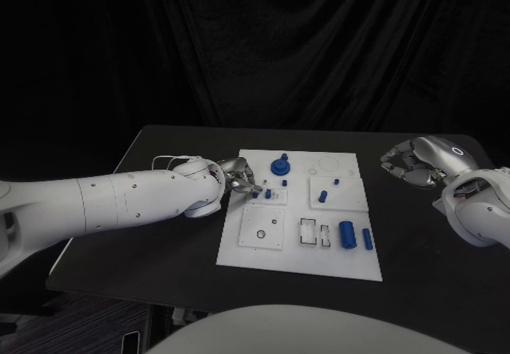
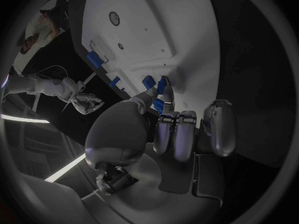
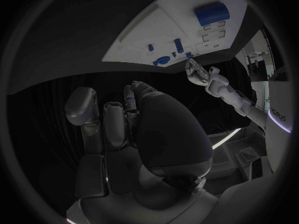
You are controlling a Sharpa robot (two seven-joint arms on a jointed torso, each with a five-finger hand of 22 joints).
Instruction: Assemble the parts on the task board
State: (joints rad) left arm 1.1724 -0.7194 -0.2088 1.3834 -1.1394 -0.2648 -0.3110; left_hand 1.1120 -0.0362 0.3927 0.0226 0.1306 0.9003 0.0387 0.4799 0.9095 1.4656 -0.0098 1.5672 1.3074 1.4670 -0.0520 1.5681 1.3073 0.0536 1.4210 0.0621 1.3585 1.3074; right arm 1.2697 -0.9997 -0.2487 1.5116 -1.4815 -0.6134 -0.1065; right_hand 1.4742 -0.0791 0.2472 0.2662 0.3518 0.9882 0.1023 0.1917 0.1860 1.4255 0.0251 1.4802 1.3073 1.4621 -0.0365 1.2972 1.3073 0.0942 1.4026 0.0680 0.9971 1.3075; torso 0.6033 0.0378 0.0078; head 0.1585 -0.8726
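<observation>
The white task board [image 1: 303, 254] lies mid-table. My left hand [image 1: 236, 177] is at its left edge, fingertips drawn together over two small blue pegs [image 1: 262, 195]. In the left wrist view the thumb and a finger of the left hand [image 2: 171, 129] hover near the small blue pegs on the board [image 2: 162, 30]. A blue knob [image 1: 281, 165] stands at the board's far side. Two blue cylinders [image 1: 355, 235] lie near its right edge, and another peg [image 1: 323, 196] stands further in. My right hand [image 1: 420, 162] hovers off the board's right side, fingers curled in, holding nothing.
The board has a square plate with a round hole [image 1: 262, 234] and rectangular slots [image 1: 308, 231] at its near side. Bare black table [image 1: 159, 243] surrounds it, with dark curtains behind. From the right wrist, the board [image 3: 143, 40] and my left hand [image 3: 198, 73] are visible.
</observation>
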